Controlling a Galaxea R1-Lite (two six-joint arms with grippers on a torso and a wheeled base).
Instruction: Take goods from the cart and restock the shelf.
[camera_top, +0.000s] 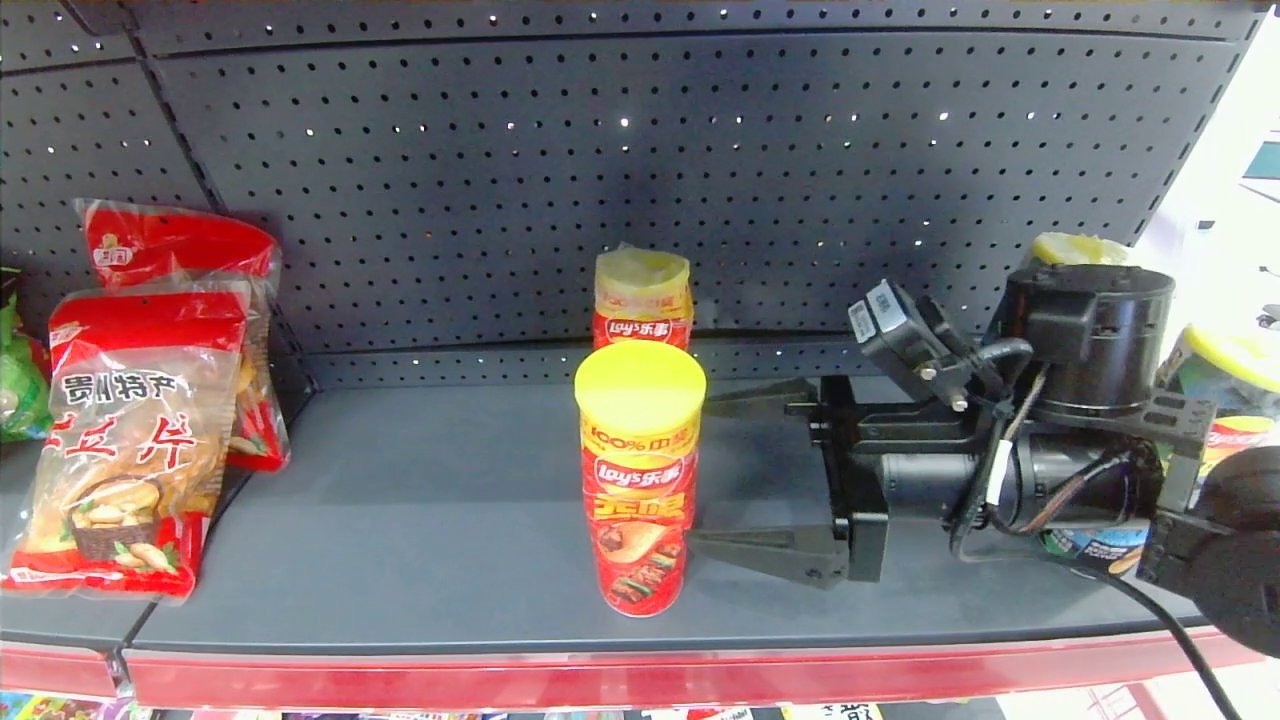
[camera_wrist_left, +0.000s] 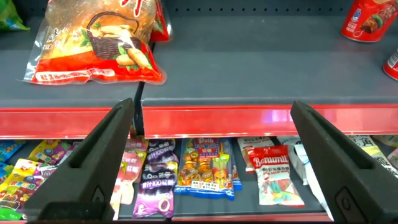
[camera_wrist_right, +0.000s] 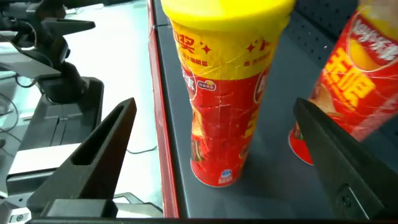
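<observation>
shelf (camera_top: 420, 520), dark grey, with a red front lip and a pegboard back. front chip can (camera_top: 640, 490) (camera_wrist_right: 227, 106), yellow lid, stands upright near the middle of the shelf. a second can (camera_top: 643, 300) (camera_wrist_right: 354, 81) stands upright just behind it, by the pegboard.

right end effector (camera_top: 705, 472) (camera_wrist_right: 214, 107) lies low over the shelf, right of the front can. its fingers are spread with the tips just beside the can, pinching nothing.

left end effector (camera_wrist_left: 208, 118) is spread and holds nothing, in front of the red lip.

snack bags (camera_top: 130, 440) (camera_wrist_left: 99, 43) lean at the shelf's left end. candy packets (camera_wrist_left: 205, 168) are on the shelf below.
</observation>
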